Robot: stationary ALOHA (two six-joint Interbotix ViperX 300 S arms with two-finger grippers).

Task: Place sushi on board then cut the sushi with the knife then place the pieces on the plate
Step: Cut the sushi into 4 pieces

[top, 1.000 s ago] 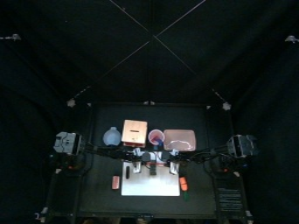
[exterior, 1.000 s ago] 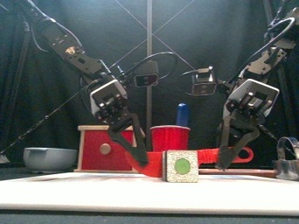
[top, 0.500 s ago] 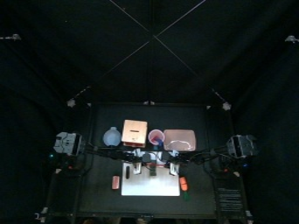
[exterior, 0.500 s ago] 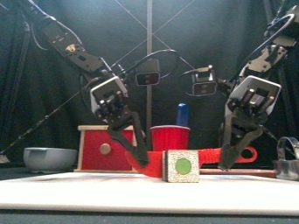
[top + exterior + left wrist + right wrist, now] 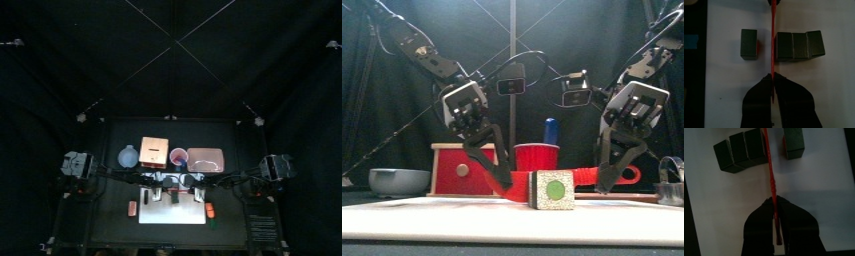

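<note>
The dark green sushi roll (image 5: 552, 189) lies on the white cutting board (image 5: 422, 215). One piece (image 5: 749, 43) is split off from a block of three (image 5: 800, 46). The red knife (image 5: 773, 45) runs through the gap between them. My left gripper (image 5: 773, 80) is shut on one end of the knife and my right gripper (image 5: 773, 203) on the other. In the front view the knife (image 5: 589, 180) spans behind the roll, left gripper (image 5: 496, 175) and right gripper (image 5: 613, 178) at its ends. The right wrist view shows the single piece (image 5: 794, 140) and the block (image 5: 741, 148).
Behind the board stand the wooden box with red drawer front (image 5: 460, 168), the red cup (image 5: 539, 157) holding a blue knife (image 5: 549, 130), and the pink tray (image 5: 205, 158). The blue-grey bowl (image 5: 398, 181) sits at the left, the metal cutter (image 5: 671, 175) at the right.
Both grippers have moved a little on the level with the red knife still held between them. The sushi pieces stay on the board.
</note>
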